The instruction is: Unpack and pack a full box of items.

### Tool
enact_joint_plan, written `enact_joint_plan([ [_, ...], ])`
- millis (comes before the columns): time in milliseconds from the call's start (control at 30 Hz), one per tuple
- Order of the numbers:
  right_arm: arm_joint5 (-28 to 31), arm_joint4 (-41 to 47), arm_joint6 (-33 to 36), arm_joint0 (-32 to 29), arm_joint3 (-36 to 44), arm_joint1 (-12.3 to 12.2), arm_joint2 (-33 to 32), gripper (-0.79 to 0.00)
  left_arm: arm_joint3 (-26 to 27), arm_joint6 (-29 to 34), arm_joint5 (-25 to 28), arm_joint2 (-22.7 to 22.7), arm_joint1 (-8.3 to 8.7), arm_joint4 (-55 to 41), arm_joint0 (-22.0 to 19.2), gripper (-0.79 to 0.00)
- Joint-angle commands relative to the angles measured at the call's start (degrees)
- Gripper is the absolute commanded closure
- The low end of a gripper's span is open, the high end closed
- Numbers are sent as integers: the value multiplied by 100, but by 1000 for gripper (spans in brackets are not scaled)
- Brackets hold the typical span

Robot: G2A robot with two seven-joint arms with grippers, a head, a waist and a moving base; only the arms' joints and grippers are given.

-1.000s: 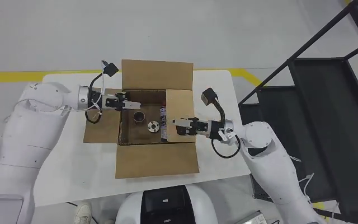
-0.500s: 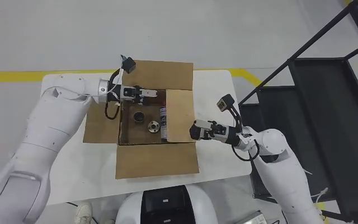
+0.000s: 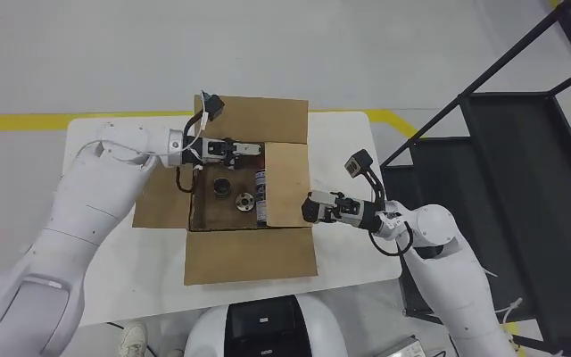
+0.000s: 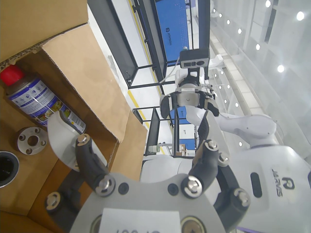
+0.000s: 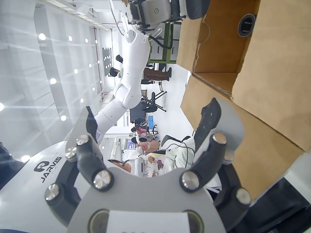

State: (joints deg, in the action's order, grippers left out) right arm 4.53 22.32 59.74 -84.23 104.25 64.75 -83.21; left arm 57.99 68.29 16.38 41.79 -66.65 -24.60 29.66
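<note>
Our right gripper (image 5: 150,110), spread and empty, sits by the right flap of the box (image 3: 252,116). Farther out, our left gripper (image 4: 133,122), likewise spread, holds nothing over the box's far side. Its wrist view adds a red cap on the spray can (image 4: 36,100), inside beside a metal flange (image 4: 30,141).

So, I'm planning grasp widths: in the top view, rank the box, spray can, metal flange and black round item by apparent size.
1. cardboard box
2. spray can
3. metal flange and black round item: look about alike, so not ranked.
</note>
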Motion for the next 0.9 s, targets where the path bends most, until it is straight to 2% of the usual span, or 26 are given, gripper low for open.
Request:
enact_joint_plan([
  [0, -3, -22, -112, -26, 25, 1, 42, -785, -109, 4, -151, -205, -127, -101, -73, -785],
  [133, -22, 6, -166, -39, -12, -11, 57, -785, -539, -552, -234, -605, -410, 182, -276, -785],
  [367, 13, 98, -128, -31, -69, -34, 80, -785, -1251, -870, -201, -1145, -887, 440, -518, -785],
  [567, 37, 121, -116, -23, -87, -55, 99, -785, -1784, -865, 272, -1249, -1176, 312, -620, -785],
  [667, 34, 105, -92, -29, -69, -68, 105, -785, -1936, -574, 768, -1177, -1265, 18, -625, -785],
  [767, 57, 87, -80, -58, -7, -83, 98, -785, -2058, 375, 1085, -1022, -1315, -656, -625, -785],
  [867, 110, 85, -86, -122, 66, -97, 75, -785, -2108, 820, 1142, -956, -1369, -977, -648, -785],
])
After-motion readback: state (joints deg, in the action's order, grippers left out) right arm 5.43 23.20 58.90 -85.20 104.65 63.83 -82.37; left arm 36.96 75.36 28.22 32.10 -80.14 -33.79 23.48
